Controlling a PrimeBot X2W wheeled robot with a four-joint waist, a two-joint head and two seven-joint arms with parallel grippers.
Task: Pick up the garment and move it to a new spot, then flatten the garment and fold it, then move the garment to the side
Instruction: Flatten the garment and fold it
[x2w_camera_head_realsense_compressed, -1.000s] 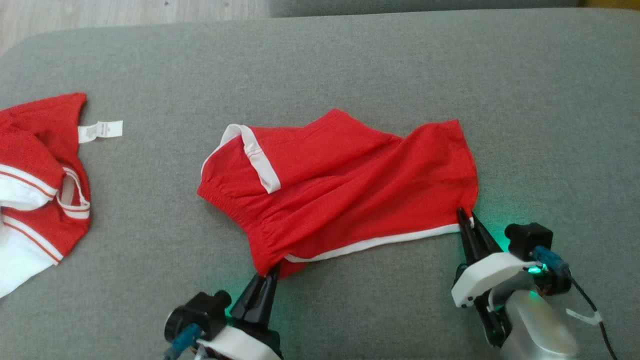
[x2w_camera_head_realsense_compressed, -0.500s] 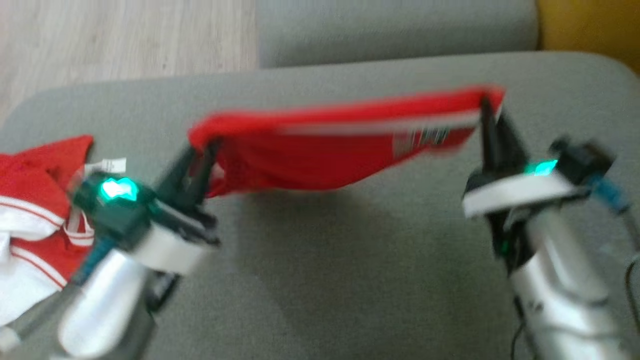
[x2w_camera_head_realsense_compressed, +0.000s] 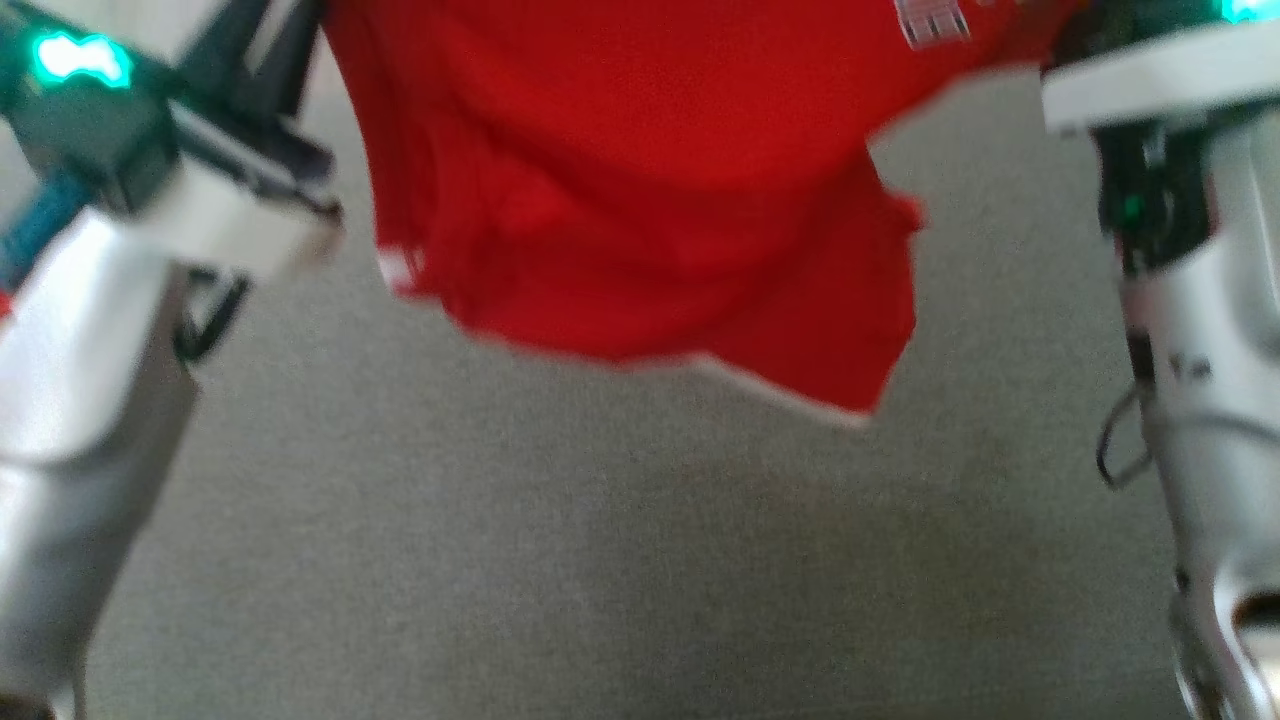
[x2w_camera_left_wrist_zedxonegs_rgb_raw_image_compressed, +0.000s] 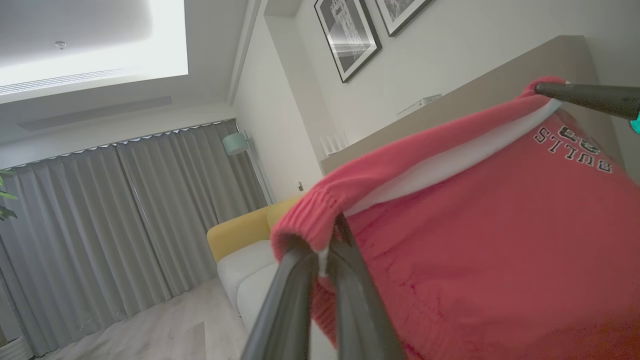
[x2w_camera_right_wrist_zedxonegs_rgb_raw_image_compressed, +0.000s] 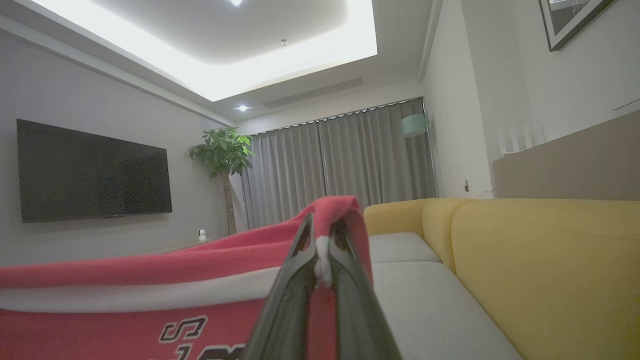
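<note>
The garment (x2w_camera_head_realsense_compressed: 640, 200) hung in the air above the grey cushion (x2w_camera_head_realsense_compressed: 480, 580), stretched between the two arms. The left gripper (x2w_camera_left_wrist_zedxonegs_rgb_raw_image_compressed: 324, 257) had its jaws clenched on one corner of the banded edge, and the right gripper (x2w_camera_right_wrist_zedxonegs_rgb_raw_image_compressed: 320, 252) on the other. Both bites looked thin. A hard pull apart or a swing could slip a corner free and drop the cloth in a heap.

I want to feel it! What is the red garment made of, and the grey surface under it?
The garment looks like soft, matt knit cloth: it hangs in loose folds, and its top edge is gathered as if elastic. The grey surface looks like matt, speckled upholstery fabric, though the blur in the head view leaves its weave unsure.
</note>
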